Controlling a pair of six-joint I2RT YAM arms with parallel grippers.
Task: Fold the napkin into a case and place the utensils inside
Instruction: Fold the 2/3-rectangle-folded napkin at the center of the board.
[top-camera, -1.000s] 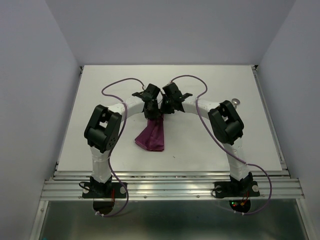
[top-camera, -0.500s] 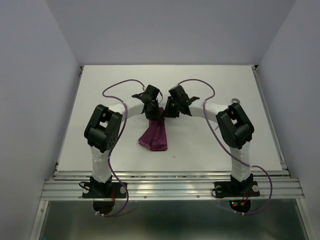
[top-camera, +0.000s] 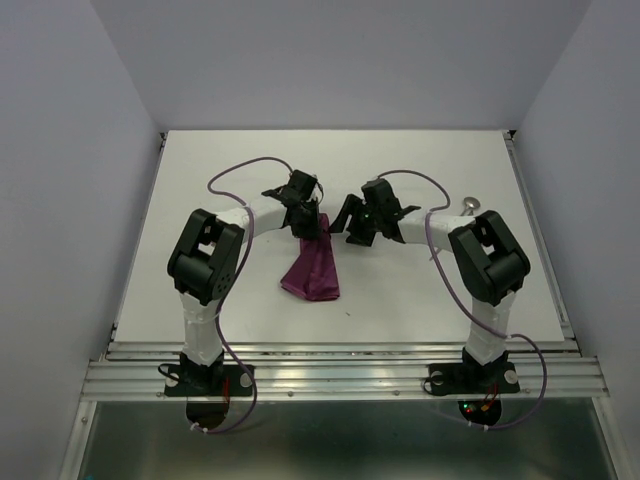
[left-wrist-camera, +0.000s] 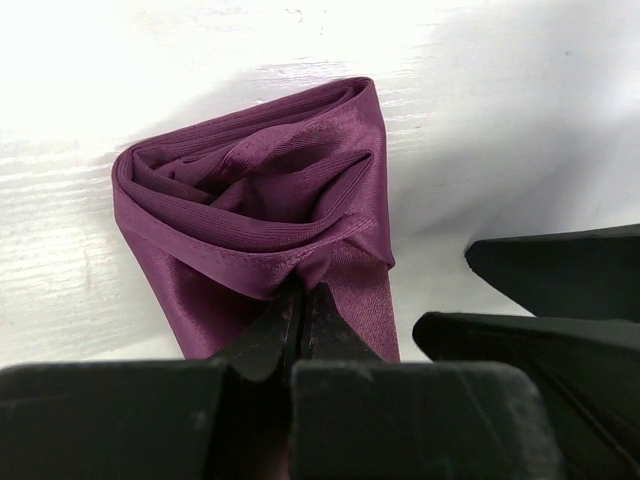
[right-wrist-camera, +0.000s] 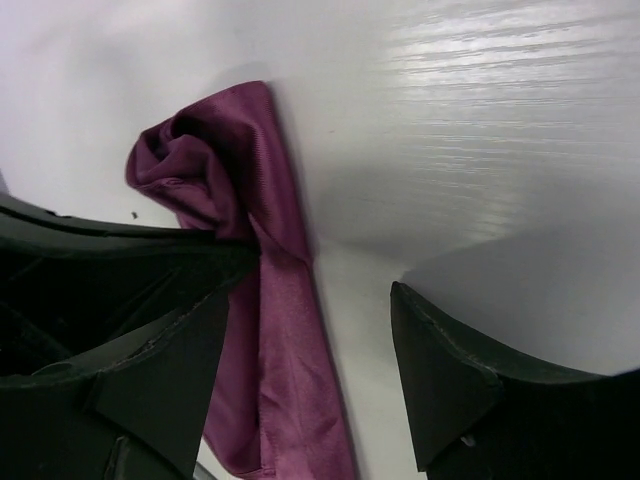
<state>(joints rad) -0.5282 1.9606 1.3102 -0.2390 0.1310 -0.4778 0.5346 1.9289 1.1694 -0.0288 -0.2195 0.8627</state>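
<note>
The plum-purple napkin lies bunched into a narrow folded strip at the table's middle. My left gripper is shut on its far end; in the left wrist view the fingertips pinch a gathered fold of the napkin. My right gripper stands open just to the right of the cloth. In the right wrist view the napkin runs along the inner side of the left finger, and nothing is gripped in the right gripper. One shiny piece of the utensils lies near the table's right edge.
The white table is walled in by pale panels at the left, right and back. The right gripper's dark fingers show at the right of the left wrist view. Purple cables loop over both arms.
My right gripper has opened, let go of the napkin and drawn away to the right. The left gripper stays shut on the cloth, which has shifted slightly right.
</note>
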